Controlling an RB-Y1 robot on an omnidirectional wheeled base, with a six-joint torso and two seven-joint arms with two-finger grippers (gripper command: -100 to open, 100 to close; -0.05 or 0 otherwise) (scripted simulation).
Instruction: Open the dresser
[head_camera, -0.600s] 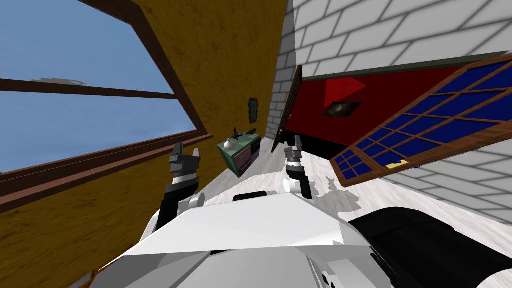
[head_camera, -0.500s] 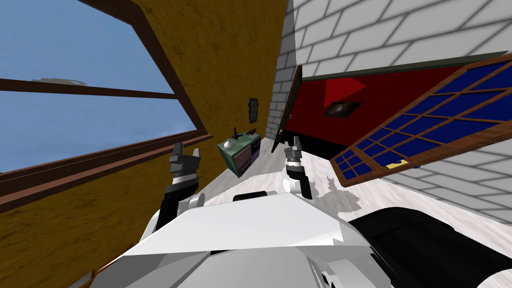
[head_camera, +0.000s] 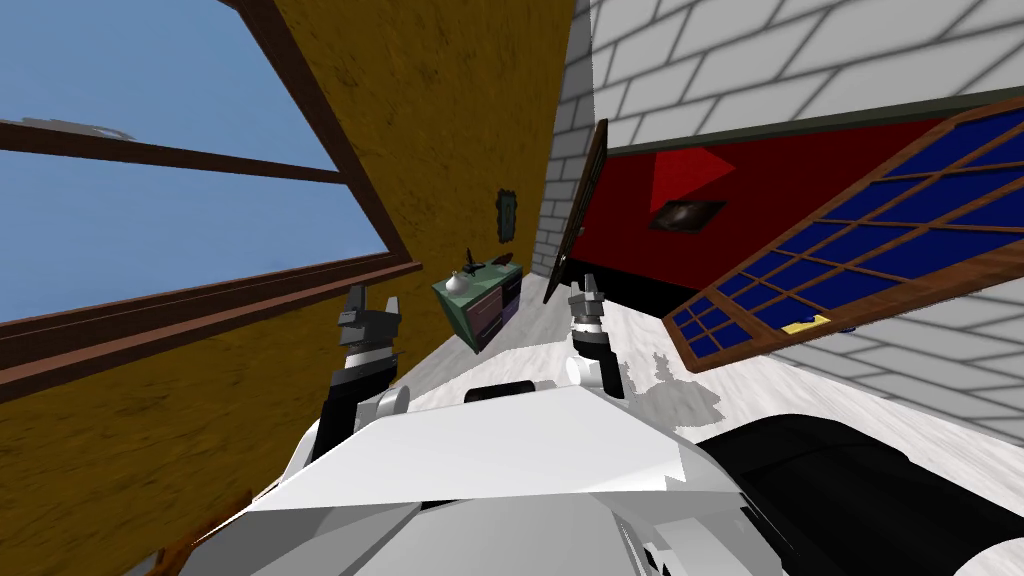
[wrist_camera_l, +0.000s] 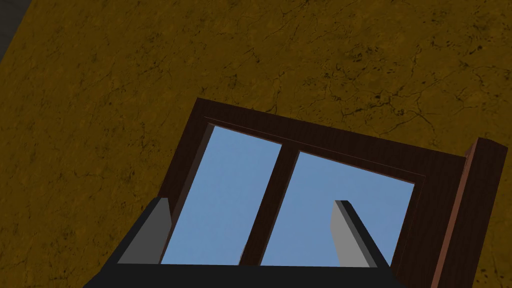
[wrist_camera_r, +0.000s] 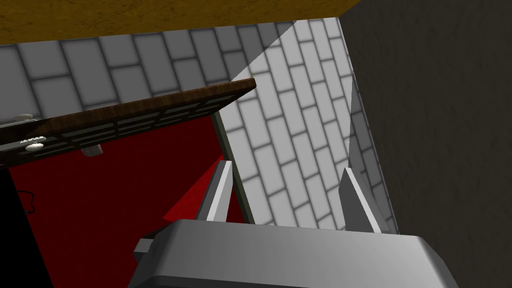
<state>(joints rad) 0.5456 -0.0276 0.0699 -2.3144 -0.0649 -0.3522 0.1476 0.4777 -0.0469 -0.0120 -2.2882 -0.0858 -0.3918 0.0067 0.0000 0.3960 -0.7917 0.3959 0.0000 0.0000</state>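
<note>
Ahead, green dresser (head_camera: 478, 300), left hand (head_camera: 372, 298) and right hand (head_camera: 586, 286) raised, fingers apart.

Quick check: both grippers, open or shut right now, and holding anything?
Left gripper: open, jaws apart, holding nothing.
Right gripper: open, jaws apart, holding nothing.

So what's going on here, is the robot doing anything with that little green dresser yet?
Not yet. The small green dresser with purplish drawer fronts stands some way ahead against the mustard-yellow wall, and its drawers look shut from here. The robot holds both arms up in front of its chest. The left gripper and right gripper are open and empty, touching nothing. It will probably need to drive closer before reaching for a drawer.
</note>
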